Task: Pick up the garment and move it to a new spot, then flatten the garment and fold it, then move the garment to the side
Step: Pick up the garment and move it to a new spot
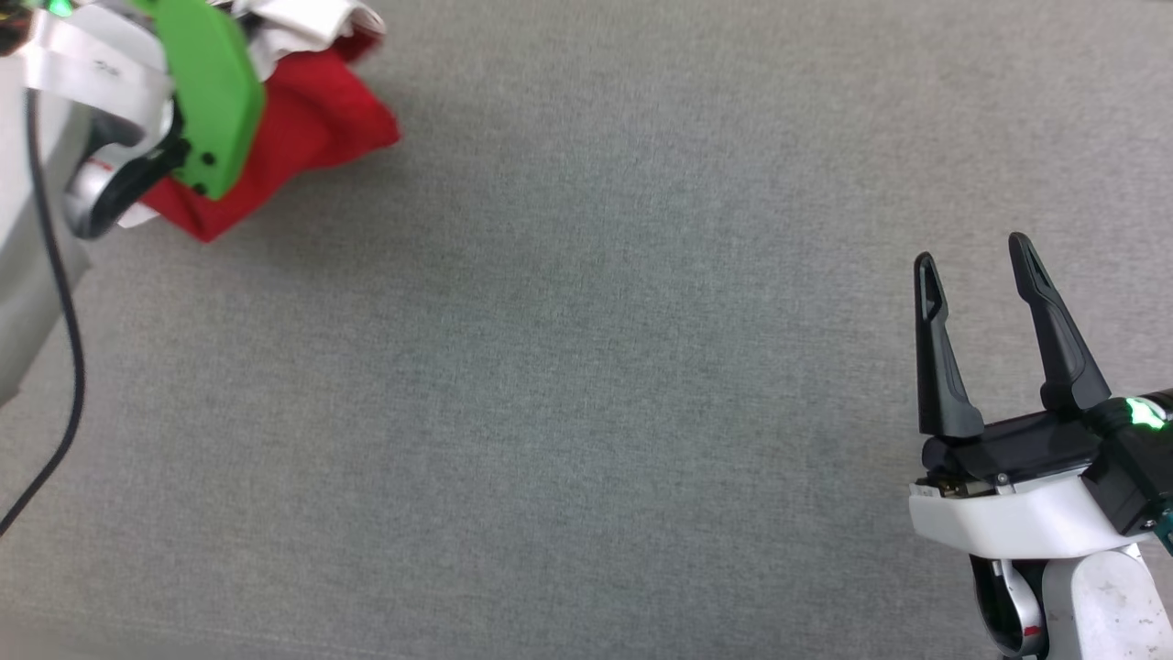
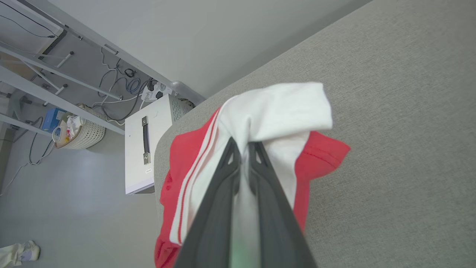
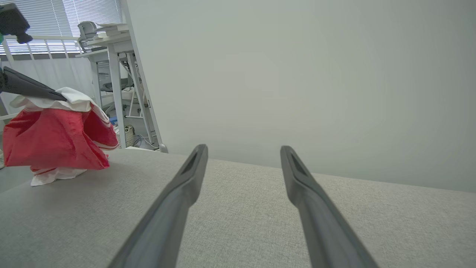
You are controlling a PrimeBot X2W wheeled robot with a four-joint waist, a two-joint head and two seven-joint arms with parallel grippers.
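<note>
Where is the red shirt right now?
In the head view the red shirt is bunched at the upper left, near a corner of the grey table, pinched by its white fabric in the left gripper and well away from the right gripper.

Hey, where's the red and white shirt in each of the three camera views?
Head view: the shirt is in the top left corner, partly behind the green-covered left arm.
Left wrist view: shirt at centre, its white part pinched in the left hand.
Right wrist view: shirt at the far left, hanging bunched from that hand.
Shared landmark: the grey fabric table beneath it in all three views.
</note>
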